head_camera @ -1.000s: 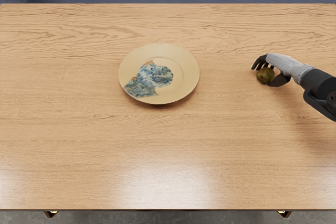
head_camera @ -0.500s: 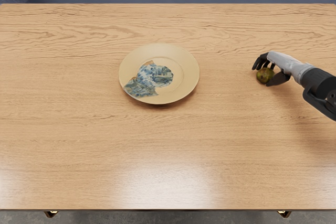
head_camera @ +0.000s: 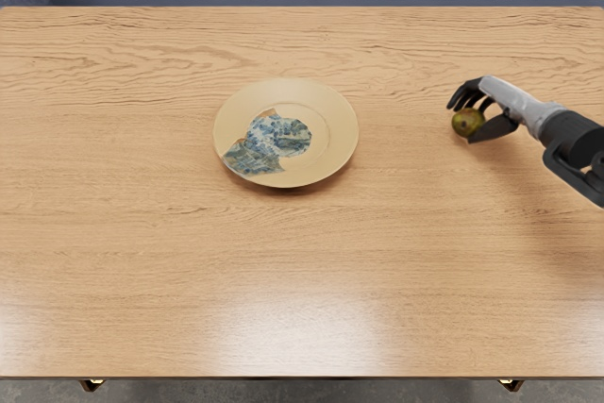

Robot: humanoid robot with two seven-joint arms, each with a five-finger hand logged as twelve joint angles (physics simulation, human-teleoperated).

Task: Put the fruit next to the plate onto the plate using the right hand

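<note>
With the right hand (head_camera: pixel 487 107) clasped round the yellow-green fruit (head_camera: pixel 465 123), well right of the tan plate (head_camera: pixel 332 109), lift clear of the table (head_camera: pixel 283 280), carry left steadily, release only over the plate

Right arm (head_camera: pixel 569 139) enters from the right; right hand (head_camera: pixel 487 107) curled around fruit (head_camera: pixel 466 123).

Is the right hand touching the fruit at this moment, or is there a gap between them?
Touching. The head view shows the right hand with its fingers curled over the fruit and the thumb against its side, with no gap visible.
</note>
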